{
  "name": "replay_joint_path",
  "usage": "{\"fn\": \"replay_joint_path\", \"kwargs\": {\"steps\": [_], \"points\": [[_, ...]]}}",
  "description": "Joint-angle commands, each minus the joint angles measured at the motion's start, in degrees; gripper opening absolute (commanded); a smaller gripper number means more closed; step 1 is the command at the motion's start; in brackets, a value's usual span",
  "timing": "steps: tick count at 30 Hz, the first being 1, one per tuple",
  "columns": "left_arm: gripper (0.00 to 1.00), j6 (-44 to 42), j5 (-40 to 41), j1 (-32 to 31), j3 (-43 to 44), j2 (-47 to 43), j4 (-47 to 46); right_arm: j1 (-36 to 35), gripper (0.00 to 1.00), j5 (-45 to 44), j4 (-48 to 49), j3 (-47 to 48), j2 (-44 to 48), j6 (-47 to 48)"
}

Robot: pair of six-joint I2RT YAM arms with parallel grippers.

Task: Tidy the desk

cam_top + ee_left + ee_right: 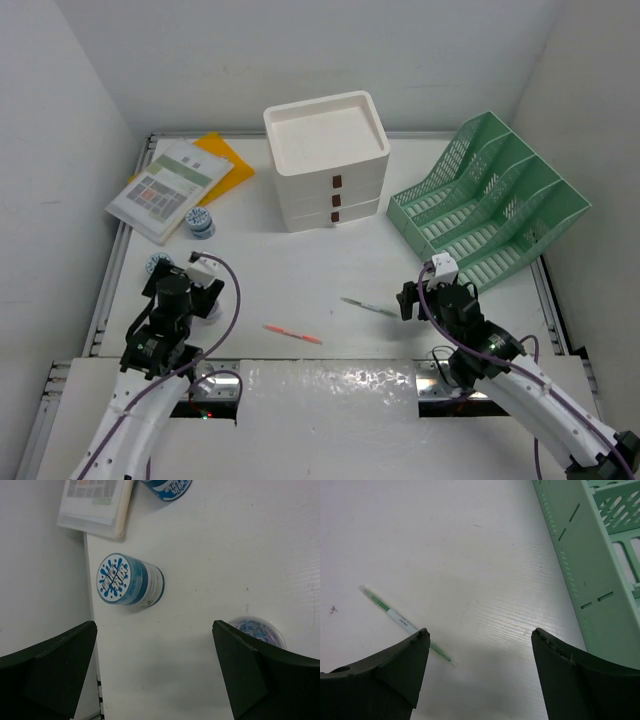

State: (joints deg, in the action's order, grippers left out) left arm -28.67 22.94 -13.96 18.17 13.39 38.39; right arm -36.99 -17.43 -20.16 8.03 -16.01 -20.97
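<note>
1. The white tabletop [300, 270] fills the space between the arm bases and the back wall. At its far-left corner, a booklet [165, 190] lies on an orange folder [228, 160].
2. The left gripper [155, 635] hovers with jaws spread wide, holding nothing. A blue-lidded jar [127, 580] stands close to the tabletop's left edge, so a clumsy nudge could push it off. A small clear tub [257, 630] sits just beside the right finger, which could clip it on the way down.
3. The right gripper [480, 632] is also spread and empty. A thin green pen [407, 625] lies flat, off-centre toward its left finger. Closing here could miss the pen or flick it away.
4. The green file rack [590, 555] stands near on the right, and a wide swing could strike it.
</note>
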Motion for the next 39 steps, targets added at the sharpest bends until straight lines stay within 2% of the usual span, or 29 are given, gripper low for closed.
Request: {"fn": "replay_joint_path", "kwargs": {"steps": [1,3,4,6,10,11,12,13,14,15,16,17,18,19,20,22,26,28,32,39], "points": [[1.0,-0.1,0.9,-0.5,3.2,-0.8,-3.2,-0.4,0.81,-0.1,1.4,-0.4,0.7,0.3],[1.0,-1.5,0.7,-0.5,4.2,-0.4,-4.1,-0.3,0.86,-0.2,1.5,0.0,1.3,0.1],[1.0,-2.2,-0.3,-0.4,5.7,0.1,-4.3,-0.3,0.99,-0.6,1.8,0.2,1.9,-0.1],[1.0,-5.1,-3.5,-0.5,8.1,1.6,-3.9,-0.3,0.99,0.5,4.8,1.2,2.6,-0.3],[1.0,-5.8,-8.3,-0.5,18.5,9.6,-7.9,-0.3,0.99,7.5,20.5,4.6,0.0,1.6],[1.0,-3.5,-9.0,-0.5,21.3,12.8,-8.6,-0.4,0.99,9.1,23.4,6.3,-4.7,2.3],[1.0,-2.2,-10.6,-0.5,24.9,20.6,-8.3,-0.3,0.99,10.3,25.2,8.6,-8.0,3.9],[1.0,-0.5,-11.9,-0.5,32.8,25.2,-7.7,-0.4,0.99,10.7,26.1,11.5,-11.7,4.9],[0.99,2.5,-13.1,-0.5,37.1,29.6,-5.9,-0.3,0.99,10.8,25.7,18.4,-15.9,5.7],[0.99,4.0,-16.1,-0.5,41.7,38.6,-5.0,-0.3,0.99,10.8,25.2,22.2,-24.7,7.1],[0.99,7.1,-17.8,-0.5,50.9,42.9,-3.4,-0.3,0.98,11.6,24.2,29.6,-29.3,7.8],[0.99,8.6,-21.0,-0.5,55.0,50.3,-3.0,-0.4,0.9,12.2,23.8,33.1,-38.1,9.0],[0.99,10.1,-22.0,-0.5,63.0,53.6,-2.8,-0.4,0.84,12.2,23.6,36.5,-42.1,9.5],[0.99,12.7,-22.7,-0.5,66.6,56.6,-3.5,-0.4,0.77,11.4,24.3,41.7,-45.9,9.6],[0.99,14.1,-22.7,-0.5,69.4,61.8,-4.4,-0.4,0.6,10.7,25.1,43.6,-49.1,9.8],[0.99,17.7,-22.0,-0.5,75.9,66.0,-7.5,-0.4,0.47,8.0,28.7,47.7,-56.6,9.4],[0.97,22.4,-24.5,-0.5,81.7,76.8,-10.5,-0.5,0.47,-2.0,34.7,50.9,-64.1,8.6],[0.95,24.6,-26.2,-0.6,84.9,80.2,-11.3,-0.7,0.47,-4.2,38.6,51.6,-67.1,9.2],[0.94,26.2,-28.8,-0.8,88.3,87.6,-12.4,-0.7,0.46,-5.4,42.6,52.0,-70.7,10.1],[0.93,26.3,-27.5,-0.9,88.5,91.6,-14.2,-0.8,0.46,-4.3,47.0,51.8,-75.0,9.5]]}}
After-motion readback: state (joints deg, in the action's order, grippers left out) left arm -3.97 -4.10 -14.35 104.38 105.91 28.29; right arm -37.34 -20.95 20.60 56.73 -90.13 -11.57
